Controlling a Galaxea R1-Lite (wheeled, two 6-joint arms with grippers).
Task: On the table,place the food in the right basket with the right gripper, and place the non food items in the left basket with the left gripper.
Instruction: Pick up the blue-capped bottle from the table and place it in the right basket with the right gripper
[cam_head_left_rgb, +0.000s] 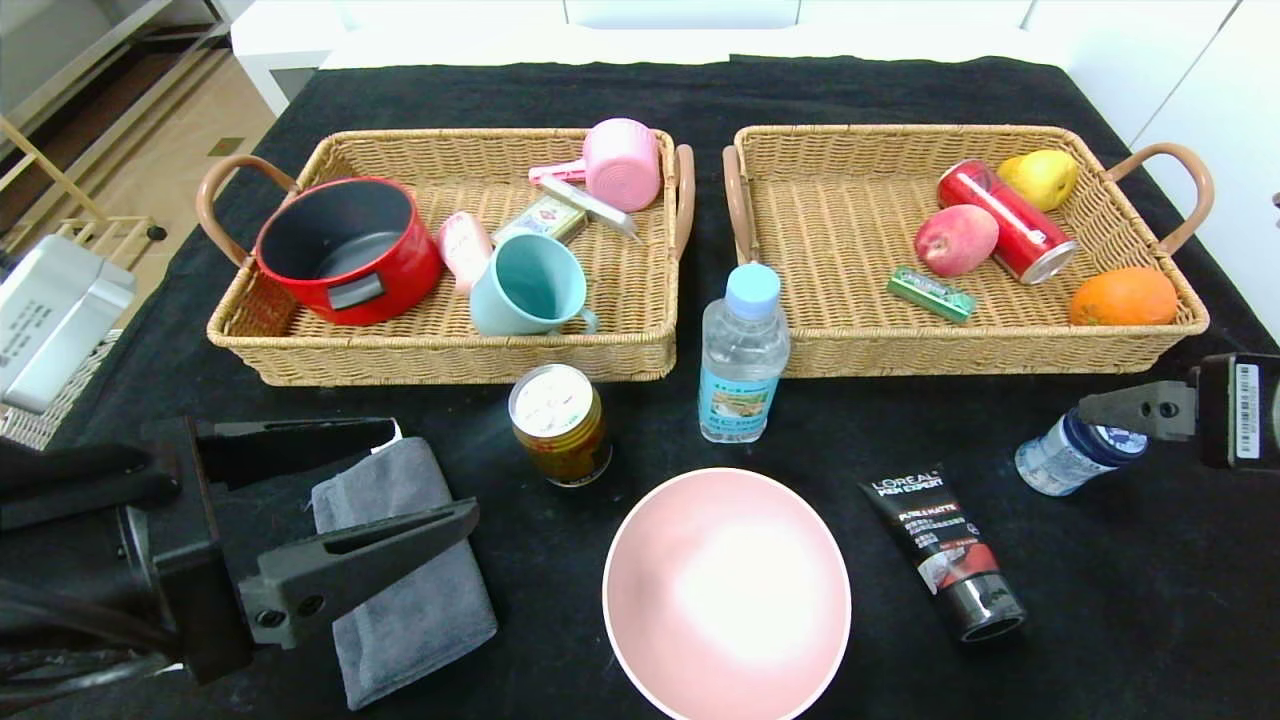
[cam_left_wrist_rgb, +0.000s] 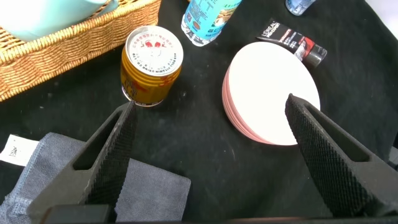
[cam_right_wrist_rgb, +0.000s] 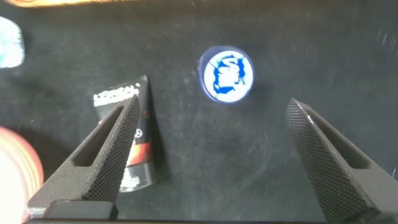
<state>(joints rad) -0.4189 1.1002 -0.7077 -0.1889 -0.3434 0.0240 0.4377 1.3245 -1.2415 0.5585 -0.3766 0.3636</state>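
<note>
Head cam: both claws wide open, holding nothing. Left claw (cam_head_left_rgb: 385, 480) hangs over the grey towel (cam_head_left_rgb: 405, 570) near the worktop's front-left corner; right claw (cam_head_left_rgb: 1135, 410) sits above the small jar (cam_head_left_rgb: 1065, 455) by the right edge. Can (cam_head_left_rgb: 560, 425), water bottle (cam_head_left_rgb: 742, 355), pink bowl (cam_head_left_rgb: 727, 595) and L'Oreal tube (cam_head_left_rgb: 945, 550) are still out on the cloth, both baskets behind them.

Left wrist cam: towel (cam_left_wrist_rgb: 99, 190) lies under the fingers (cam_left_wrist_rgb: 115, 146), can (cam_left_wrist_rgb: 151, 65) just past them. Imo drop straight down and pinch the fold, not a loose corner.

Right wrist cam: jar lid (cam_right_wrist_rgb: 227, 74) is centred btw the fingers (cam_right_wrist_rgb: 115, 146), tube (cam_right_wrist_rgb: 134, 134) beside one. Lower w/o nudging the tube.
</note>
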